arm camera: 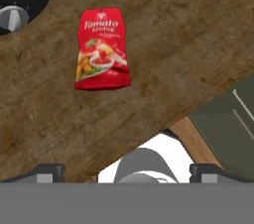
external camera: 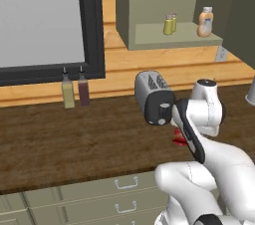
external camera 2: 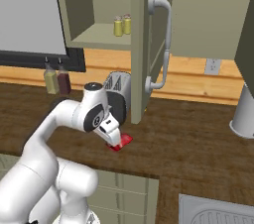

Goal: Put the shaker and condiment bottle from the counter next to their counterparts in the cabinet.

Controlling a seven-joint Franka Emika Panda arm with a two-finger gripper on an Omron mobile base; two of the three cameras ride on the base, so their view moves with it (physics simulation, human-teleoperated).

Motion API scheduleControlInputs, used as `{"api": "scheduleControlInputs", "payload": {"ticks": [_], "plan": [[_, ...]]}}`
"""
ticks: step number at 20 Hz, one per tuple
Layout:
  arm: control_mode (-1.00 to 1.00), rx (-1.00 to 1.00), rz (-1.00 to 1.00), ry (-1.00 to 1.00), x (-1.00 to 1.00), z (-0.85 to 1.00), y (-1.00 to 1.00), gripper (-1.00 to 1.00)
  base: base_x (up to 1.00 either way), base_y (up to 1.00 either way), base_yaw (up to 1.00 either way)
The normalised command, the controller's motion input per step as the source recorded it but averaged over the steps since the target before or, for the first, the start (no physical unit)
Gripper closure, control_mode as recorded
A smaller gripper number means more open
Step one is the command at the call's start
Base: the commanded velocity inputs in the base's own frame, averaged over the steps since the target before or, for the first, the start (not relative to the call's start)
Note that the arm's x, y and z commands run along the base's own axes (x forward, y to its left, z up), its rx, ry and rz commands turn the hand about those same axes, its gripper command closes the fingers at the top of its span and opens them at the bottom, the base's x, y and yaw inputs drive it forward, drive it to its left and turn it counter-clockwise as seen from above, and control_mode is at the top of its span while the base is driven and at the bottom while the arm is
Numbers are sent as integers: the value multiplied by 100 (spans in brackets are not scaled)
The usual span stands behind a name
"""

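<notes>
Setting: a rendered kitchen; a long dark wood-grain counter (external camera: 74,144) over grey-green drawers, a dark-framed window behind it, and a toaster (external camera: 153,97) standing on the worktop as the landmark.

Cabinet: the grey-olive wall cabinet (external camera: 149,0) hangs above and behind the toaster, door open, its pale green shelf in plain sight.

Counterparts: on that shelf, above the toaster, a peach-orange bottle (external camera: 205,22) with a whitish cap, and to its left two small yellow shakers (external camera: 170,24) touching side by side.

Shaker: judging by that pair, the counter's shaker looks already placed beside its twin; which of the two is which I cannot tell.

Condiment bottle: the condiment bottle (arm camera: 101,49), red with a tomato label, lies flat on the counter just in front of the toaster, nearer the counter's front edge; it peeks out from under the arm in the right base view (external camera 2: 120,141).

Gripper: the gripper (arm camera: 126,172) hangs over the red bottle, pointing down at it, jaws spread wide and holding nothing, clear of the bottle.

Other things: an olive bottle (external camera: 67,92) and a brown bottle (external camera: 83,89) with nozzles stand against the wall, well left of the toaster.

Progress: roughly half done, as I judge it.

Left: grasp the red bottle, lift it to the shelf above the toaster, set it by the peach bottle.
</notes>
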Motion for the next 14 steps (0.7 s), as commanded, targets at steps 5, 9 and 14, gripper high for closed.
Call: {"api": "scheduleControlInputs", "payload": {"ticks": [5, 9, 14], "plan": [[-100, 0, 0, 6, 34, -20, 0, -100, 0, 0, 0], [-100, 0, 0, 8, 38, -12, 0, -100, 0, 0, 0], [-100, 0, 0, 10, 24, -7, -12, -100, 0, 0, 0]]}}
